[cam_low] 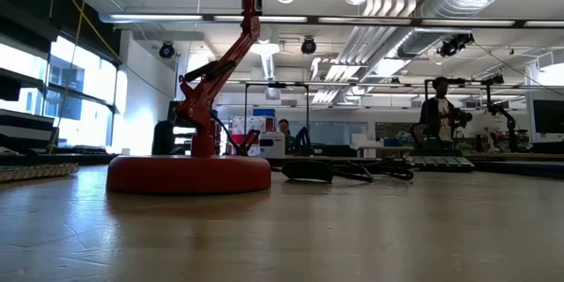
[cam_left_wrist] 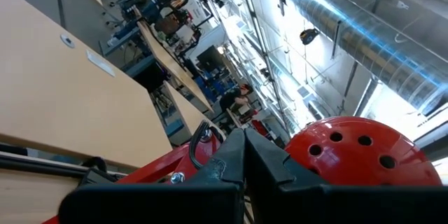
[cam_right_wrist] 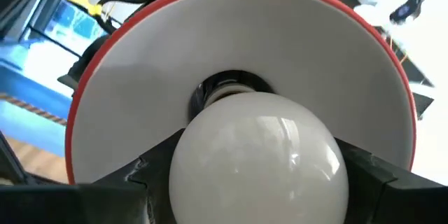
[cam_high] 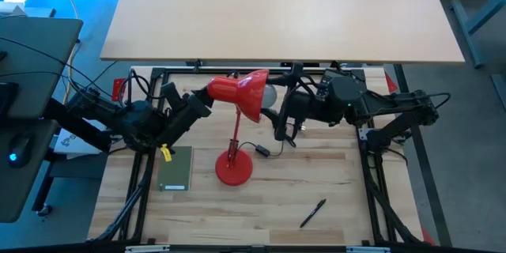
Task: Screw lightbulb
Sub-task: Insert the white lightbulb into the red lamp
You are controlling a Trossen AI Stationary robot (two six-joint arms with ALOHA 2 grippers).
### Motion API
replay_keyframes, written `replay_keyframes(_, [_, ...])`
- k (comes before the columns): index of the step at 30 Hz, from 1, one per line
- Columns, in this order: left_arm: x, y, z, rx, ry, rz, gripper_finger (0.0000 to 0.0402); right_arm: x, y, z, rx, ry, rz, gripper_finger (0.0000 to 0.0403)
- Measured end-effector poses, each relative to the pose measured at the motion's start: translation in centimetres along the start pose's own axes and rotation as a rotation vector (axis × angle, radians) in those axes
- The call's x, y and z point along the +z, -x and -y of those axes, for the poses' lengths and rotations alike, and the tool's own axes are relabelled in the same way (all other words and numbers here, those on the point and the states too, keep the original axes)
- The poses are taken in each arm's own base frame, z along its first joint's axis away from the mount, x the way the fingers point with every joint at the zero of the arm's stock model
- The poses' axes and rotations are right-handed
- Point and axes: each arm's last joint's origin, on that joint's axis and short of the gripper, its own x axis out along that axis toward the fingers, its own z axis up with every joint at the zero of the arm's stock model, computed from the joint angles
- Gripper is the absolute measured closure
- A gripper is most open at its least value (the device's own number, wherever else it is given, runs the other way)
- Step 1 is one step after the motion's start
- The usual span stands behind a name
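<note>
The red desk lamp [cam_high: 237,95] stands on its round base [cam_high: 234,168] in mid table, its shade opening toward the table's right. The white lightbulb [cam_right_wrist: 255,157] sits in the mouth of the shade [cam_right_wrist: 140,63], its narrow base at the socket [cam_right_wrist: 231,89]. My right gripper [cam_right_wrist: 255,182] comes at it from the right and is shut on the bulb. My left gripper [cam_high: 204,103] reaches in from the left behind the shade, its fingers shut at the lamp's neck [cam_left_wrist: 168,171]. My left gripper is shut on the lamp's neck [cam_left_wrist: 192,155], just behind the shade's vented back [cam_left_wrist: 357,150], coming roughly level from the table's left. Its own fingers [cam_left_wrist: 269,164] hide the place of contact. My right gripper pinches the bulb's round globe [cam_right_wrist: 203,154] between its two fingers [cam_right_wrist: 143,175], one on each side at its widest. The fingers come roughly level from the table's right, along the bulb's axis. The bulb is clear of the table, its base inside the shade at the socket.
A green notebook [cam_high: 175,168] lies left of the lamp's base, a black pen [cam_high: 312,213] near the front right. The lamp's black cord and switch [cam_high: 261,150] trail right of the base. A large light tabletop [cam_high: 277,16] spans the far side.
</note>
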Motion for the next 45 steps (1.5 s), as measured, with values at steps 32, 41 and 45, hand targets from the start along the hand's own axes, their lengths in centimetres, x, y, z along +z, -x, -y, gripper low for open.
replay_keyframes(32, [-0.04,0.02,0.07,-0.032,-0.051,-0.02,0.0401,-0.24,0.05,-0.19,0.013,-1.054,-0.034,0.0151])
replay_keyframes(41, [-0.03,0.04,0.12,-0.046,-0.083,-0.025,0.0402,-0.25,0.04,-0.19,0.014,-1.429,-0.039,0.0151])
replay_keyframes(45, [-0.01,0.01,0.14,-0.05,-0.081,-0.025,0.0401,-0.29,0.03,-0.13,-0.034,-1.515,-0.031,0.0151])
